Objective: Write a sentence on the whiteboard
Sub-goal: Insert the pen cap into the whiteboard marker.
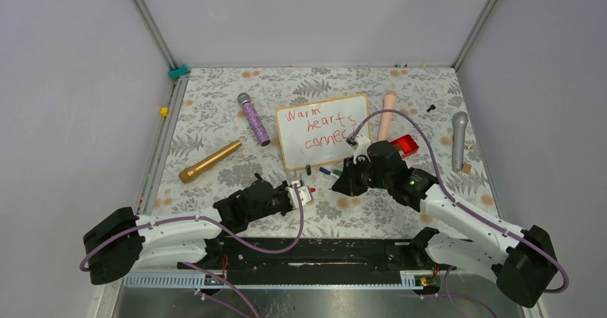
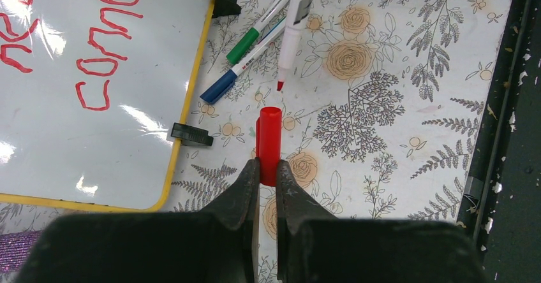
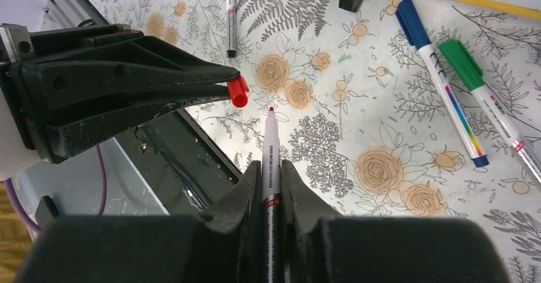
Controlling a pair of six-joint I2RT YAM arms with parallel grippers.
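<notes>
The yellow-framed whiteboard [image 1: 292,153] lies at mid table with the red sentence [image 1: 320,127] reading "Warm hearts connec" in three lines. In front of it my two grippers face each other tip to tip. My left gripper [image 2: 268,168] is shut on a red marker cap [image 2: 270,139], whose open end points toward the marker. My right gripper [image 3: 271,167] is shut on the white barrel of the uncapped red marker [image 3: 270,139]. Its red tip hovers just short of the cap [image 3: 238,92]. The left wrist view shows the board's corner [image 2: 96,149] and some red letters [image 2: 96,67].
A blue marker [image 2: 237,72] and a green marker [image 2: 252,36] lie by the board's black clip feet [image 2: 191,134]. A thin black pen [image 3: 230,15] lies nearby. Gold [image 1: 210,162], purple [image 1: 253,119], pink [image 1: 387,114] and grey [image 1: 459,140] microphones and a red box [image 1: 405,145] surround the board. A black rail [image 1: 322,250] runs along the near edge.
</notes>
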